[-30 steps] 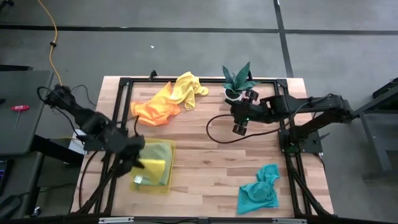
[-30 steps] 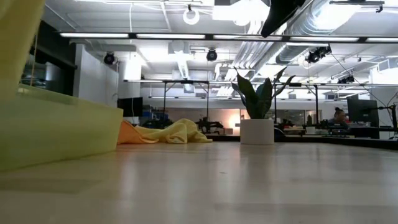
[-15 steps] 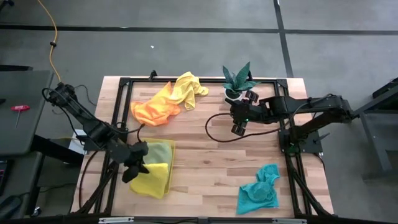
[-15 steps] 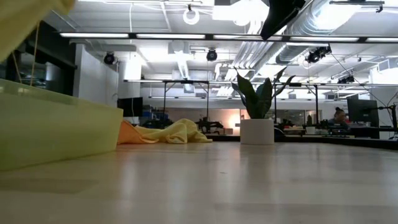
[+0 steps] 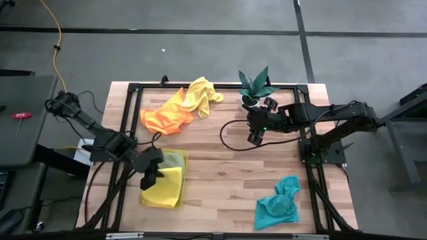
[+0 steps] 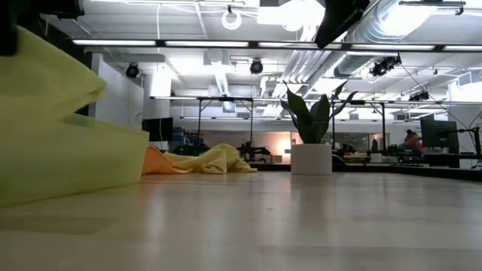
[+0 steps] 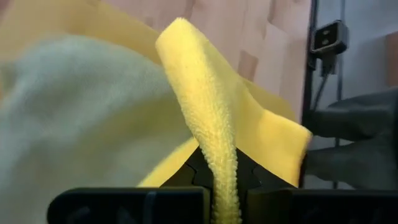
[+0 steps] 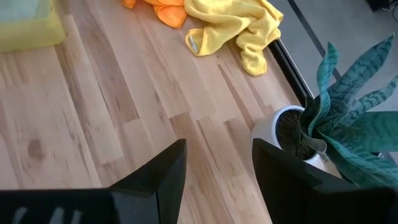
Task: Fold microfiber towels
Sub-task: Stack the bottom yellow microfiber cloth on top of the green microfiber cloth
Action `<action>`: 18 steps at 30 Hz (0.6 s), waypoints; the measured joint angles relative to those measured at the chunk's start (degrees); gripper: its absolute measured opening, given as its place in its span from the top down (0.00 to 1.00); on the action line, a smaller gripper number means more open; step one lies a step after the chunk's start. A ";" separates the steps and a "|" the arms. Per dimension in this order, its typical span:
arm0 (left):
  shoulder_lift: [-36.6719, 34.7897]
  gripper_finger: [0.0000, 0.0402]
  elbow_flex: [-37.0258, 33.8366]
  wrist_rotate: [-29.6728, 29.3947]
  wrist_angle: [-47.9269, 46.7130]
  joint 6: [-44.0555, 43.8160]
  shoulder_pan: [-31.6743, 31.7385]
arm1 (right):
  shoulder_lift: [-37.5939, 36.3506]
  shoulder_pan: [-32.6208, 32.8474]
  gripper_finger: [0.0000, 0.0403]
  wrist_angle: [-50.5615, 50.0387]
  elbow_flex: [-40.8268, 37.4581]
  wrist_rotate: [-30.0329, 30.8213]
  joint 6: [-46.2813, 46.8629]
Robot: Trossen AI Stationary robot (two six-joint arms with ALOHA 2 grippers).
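My left gripper (image 5: 151, 172) is pinched tight on a fold of a yellow towel (image 5: 165, 189), holding it over the translucent yellow tray (image 5: 182, 175) at the near left of the wooden table (image 5: 220, 180); in my left wrist view the cloth's thick edge (image 7: 211, 137) runs straight down between my two dark fingers, with a pale olive-green towel (image 7: 74, 118) lying beside it in the tray. From above, that olive-green towel (image 5: 172, 160) fills the far part of the tray and the yellow one drapes over the near part. My right gripper (image 5: 257, 131) hangs above the table toward the far right, just near the small potted plant (image 5: 255, 87), its fingers spread apart with nothing between them; my right wrist view shows bare wood in the gap. At the far left of the table an orange towel (image 5: 165, 117) lies crumpled, touching a second yellow towel (image 5: 203, 95) bunched just to its right. The teal towel (image 5: 279, 204) sits in a loose heap at the near right, well apart from both of my grippers
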 joint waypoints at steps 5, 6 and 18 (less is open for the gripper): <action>0.00 1.00 0.00 -1.92 -0.89 5.20 2.33 | 0.00 0.02 0.56 0.02 0.00 0.02 0.81; 0.00 1.00 0.00 -2.00 -1.92 5.71 2.80 | 0.00 0.02 0.56 0.04 0.00 -0.02 0.94; 0.07 0.97 0.00 -3.98 -5.87 11.34 4.51 | 0.00 0.02 0.56 1.69 0.02 -0.29 1.94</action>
